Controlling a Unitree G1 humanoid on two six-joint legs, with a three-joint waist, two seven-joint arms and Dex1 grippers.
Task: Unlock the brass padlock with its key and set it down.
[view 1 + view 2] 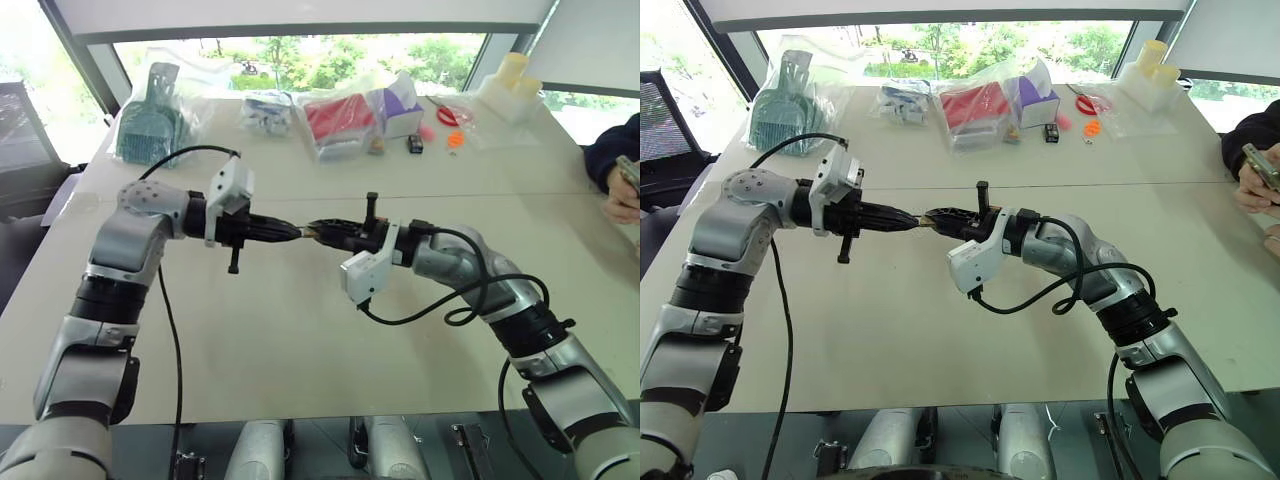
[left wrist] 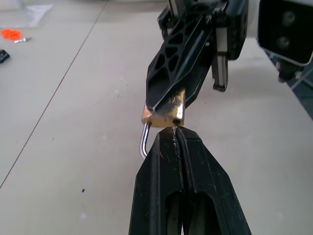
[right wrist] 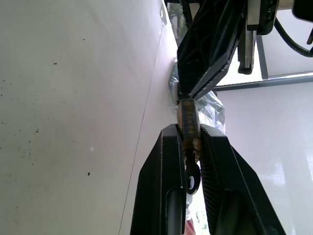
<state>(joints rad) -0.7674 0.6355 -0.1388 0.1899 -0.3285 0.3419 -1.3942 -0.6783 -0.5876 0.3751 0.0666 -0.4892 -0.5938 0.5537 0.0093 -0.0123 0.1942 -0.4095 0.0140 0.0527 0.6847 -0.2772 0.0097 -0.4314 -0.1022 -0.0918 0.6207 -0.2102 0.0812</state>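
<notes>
I see the brass padlock (image 2: 164, 113) held in mid-air above the table (image 1: 300, 340), between my two grippers, which meet tip to tip over the middle of the surface. Its body is a small yellowish block with scuffed, darkened faces, and a thin silver shackle (image 2: 144, 142) curves out from one corner. The right gripper (image 3: 188, 142) is clamped on the padlock's body — from its wrist camera I see the brass edge wedged between the two black fingers, with a small dark ring hanging just below it. The left gripper (image 2: 177, 134) has its fingers pressed together, tips right up against the face of the padlock; whether they pinch a key there I cannot tell.

The table is a pale grey-beige top with a seam running across it, lightly speckled. Along its far edge lie clear plastic bags (image 1: 340, 115) — one with a green item, one with something red — plus small orange pieces (image 1: 455, 138). Behind them, windows (image 1: 330, 55) show green trees. A person's hand (image 1: 622, 195) is at the right edge.
</notes>
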